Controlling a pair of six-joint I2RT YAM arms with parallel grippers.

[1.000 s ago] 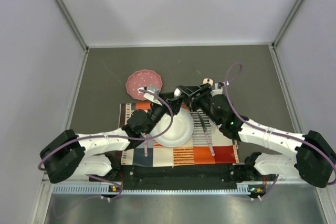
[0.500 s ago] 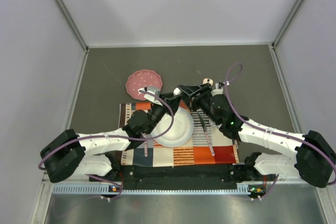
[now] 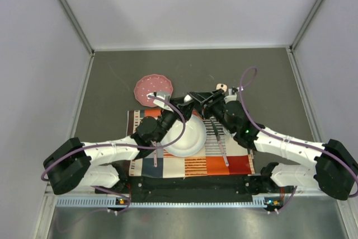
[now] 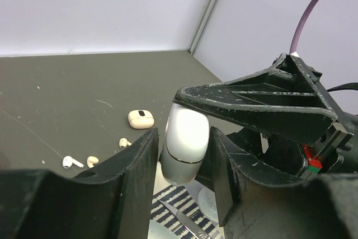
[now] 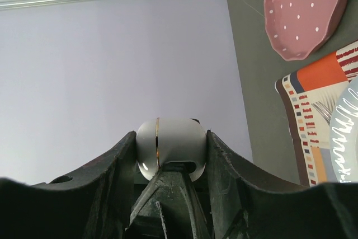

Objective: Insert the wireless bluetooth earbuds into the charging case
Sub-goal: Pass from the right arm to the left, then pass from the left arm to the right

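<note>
1. The grey table sits between pale walls. A striped placemat at my near edge carries a white plate, and a pink dotted plate lies just beyond the mat's left corner.
2. My right gripper is clamped on the white charging case, a finger on each flank, holding it in the air above the mat's far edge. The lid seam shows as a thin line and the lid looks closed.
3. My left gripper brackets the same case at a narrow gap. I cannot tell whether its fingers press on the case or merely flank it.
4. The earbuds lie loose on the bare table beyond the mat. There is a white one, a peach earbud just beside it, and a third earbud nearer a small peach case. None is in the white case.
5. As I judge it, the step in hand is passing the case from my right gripper to my left.
6. To raise the lid after that, one gripper should grip only one side of the seam, leaving the lid free to swing.
7. The other should lever the lid gently. The shell is smooth and rounded and could squirt out of a hard pinch.
8. I should work over the mat, so a slip lands on cloth.
</note>
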